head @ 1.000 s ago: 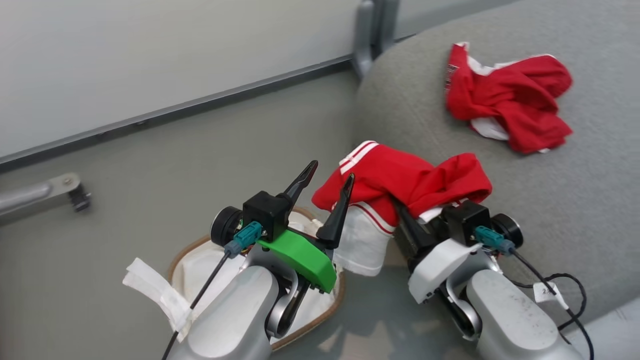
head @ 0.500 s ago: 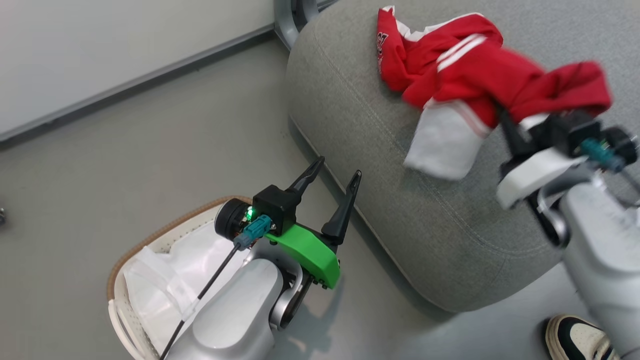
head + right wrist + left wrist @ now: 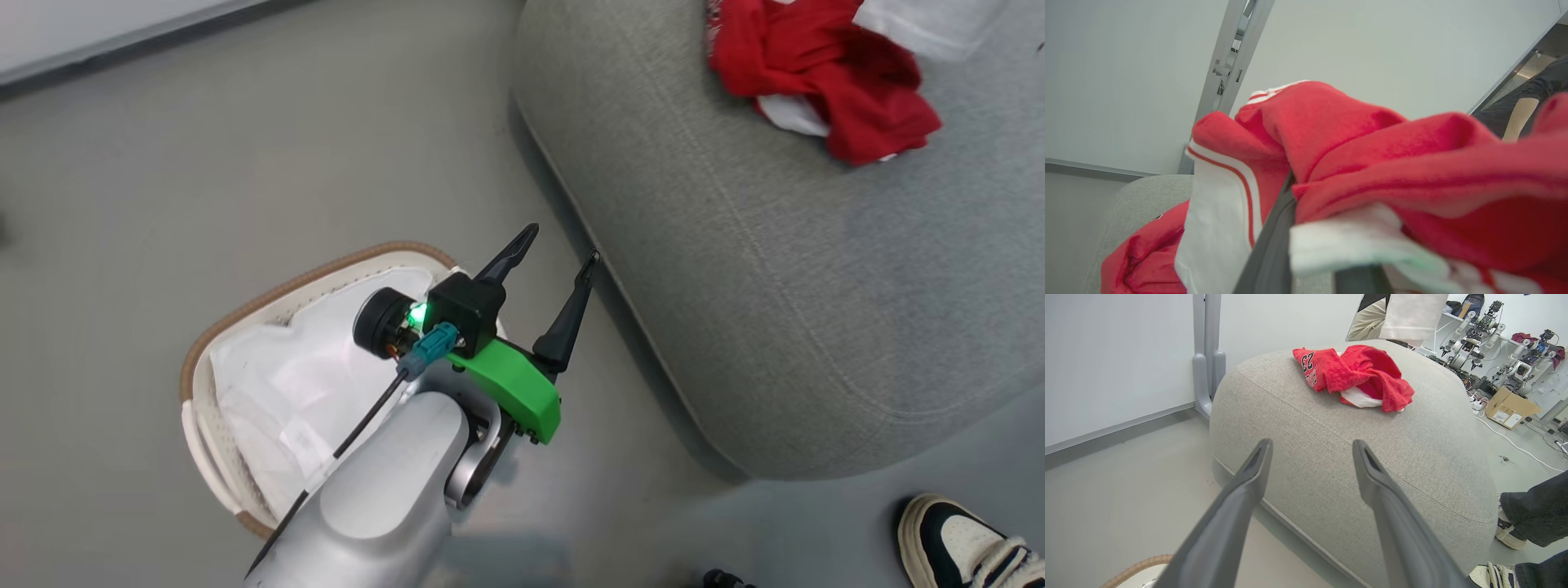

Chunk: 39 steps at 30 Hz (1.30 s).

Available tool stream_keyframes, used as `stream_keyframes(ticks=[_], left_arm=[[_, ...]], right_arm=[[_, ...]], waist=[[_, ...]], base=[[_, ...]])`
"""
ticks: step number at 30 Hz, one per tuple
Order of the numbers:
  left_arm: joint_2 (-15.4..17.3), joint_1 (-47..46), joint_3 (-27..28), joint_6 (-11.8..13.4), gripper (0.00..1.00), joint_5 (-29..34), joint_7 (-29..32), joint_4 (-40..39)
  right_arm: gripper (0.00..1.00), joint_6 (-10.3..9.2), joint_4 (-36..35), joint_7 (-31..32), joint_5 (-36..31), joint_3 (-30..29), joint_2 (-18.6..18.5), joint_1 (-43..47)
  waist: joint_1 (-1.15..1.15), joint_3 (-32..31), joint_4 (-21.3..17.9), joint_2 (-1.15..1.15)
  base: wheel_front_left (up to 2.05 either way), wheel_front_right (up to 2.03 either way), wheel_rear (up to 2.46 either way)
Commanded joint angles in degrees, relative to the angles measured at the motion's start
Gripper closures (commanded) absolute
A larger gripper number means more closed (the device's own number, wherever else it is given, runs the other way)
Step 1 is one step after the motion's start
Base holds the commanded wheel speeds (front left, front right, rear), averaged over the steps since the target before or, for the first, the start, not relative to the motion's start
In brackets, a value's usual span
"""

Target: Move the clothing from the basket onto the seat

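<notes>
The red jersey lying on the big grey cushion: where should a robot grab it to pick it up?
Pinch one of the humped folds on top of the red jersey, coming straight down from above. It lies crumpled on the seat, so its edges lie flat, while the raised folds stand up and are probably easiest to close on.

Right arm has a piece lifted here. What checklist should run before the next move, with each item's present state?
1. Right tool shut on garment: ok.
2. Garment hangs above seat: ok.
3. Drop spot free of jersey already lying there: cannot tell.
4. Left tool open, holding nothing: ok.
5. Basket emptied: liner shows, left arm hides part: cannot tell.
6. Person's shoe close beside seat: not ok.
</notes>
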Motion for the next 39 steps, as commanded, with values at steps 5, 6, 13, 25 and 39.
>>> stream_keyframes(ticks=[5, 6, 13, 25, 39], left_arm=[[0.3, -2.8, -1.0, 1.0, 0.00, 0.5, 0.0, -1.0], [0.4, -3.2, -1.2, 1.1, 0.00, 0.6, 0.0, -1.1], [0.3, -4.6, -0.9, 2.1, 0.00, 0.6, 0.0, -1.1], [0.3, -0.3, 5.5, 2.3, 0.00, 2.2, 0.0, -0.9], [0.3, 13.6, 24.5, 5.0, 0.00, 10.2, 0.0, -6.9]], right_arm=[[1.00, -0.08, 7.4, -0.1, -1.8, -1.8, -2.4, -6.1], [1.00, -0.08, 9.0, -0.1, -1.5, -2.6, -2.5, -6.9], [0.00, -0.08, 15.0, -0.1, -1.1, -6.4, -1.5, -5.8], [0.00, -0.08, 5.0, -0.1, 0.7, -9.8, 3.9, 11.5], [0.00, -0.08, -13.6, -0.1, 4.8, -9.0, 11.2, 31.2]], waist=[[0.00, 7.5, 6.6, -0.01], [0.00, 8.4, 7.2, -0.01], [0.00, 11.9, 9.5, -0.01], [0.00, 7.0, 8.5, -0.01], [0.00, -4.4, 12.1, -0.01]], base=[[0.00, 0.00, 0.00], [0.00, 0.00, 0.00], [0.00, 0.00, 0.00], [0.00, 0.00, 0.00], [0.00, 0.00, 0.00]])
